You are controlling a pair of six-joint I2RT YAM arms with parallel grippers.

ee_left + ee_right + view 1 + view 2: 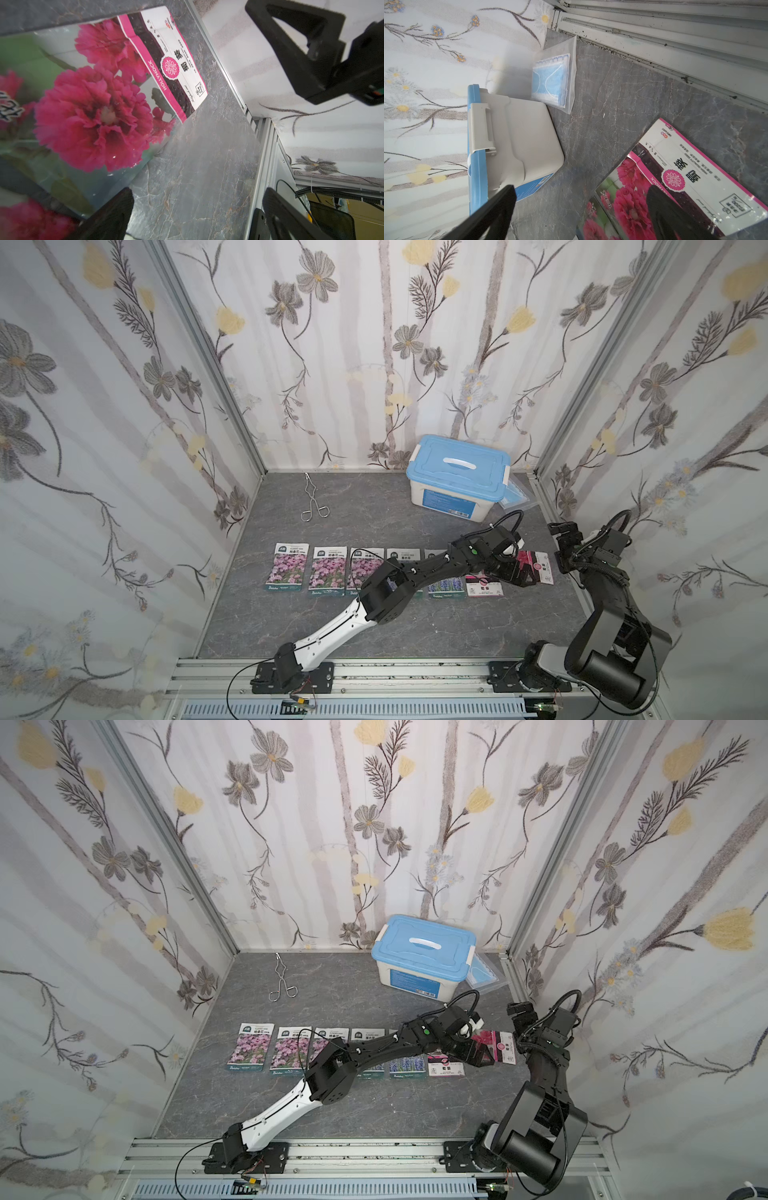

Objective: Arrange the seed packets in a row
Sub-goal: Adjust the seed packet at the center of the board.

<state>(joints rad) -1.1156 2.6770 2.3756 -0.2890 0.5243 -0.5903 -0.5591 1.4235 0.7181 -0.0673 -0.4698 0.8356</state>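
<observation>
Nearest, on grey marbled table [415, 626]: seed packets [328, 571] side by side in a row, faces up. Pink-flower ones at L end, then a lavender packet [446, 588], row partly hidden under L arm [386, 593], then a magenta packet [484, 587]. Just past the row's R end and slightly farther back: tilted magenta packet [542, 568], flat on table, askew to the rest. Close-up in L wrist view [99, 116]. L gripper [515, 572] low over that tilted one, jaws spread wide, nothing between. Contact w/ packet: can't tell. R gripper [564, 547] near packet's R edge, raised, jaws spread too, empty. Far back: metal tongs [314, 499] at L, blue-lidded white box [457, 481] by back wall, clear pouch [515, 495] w/ blue masks just beside it, toward R wall.
</observation>
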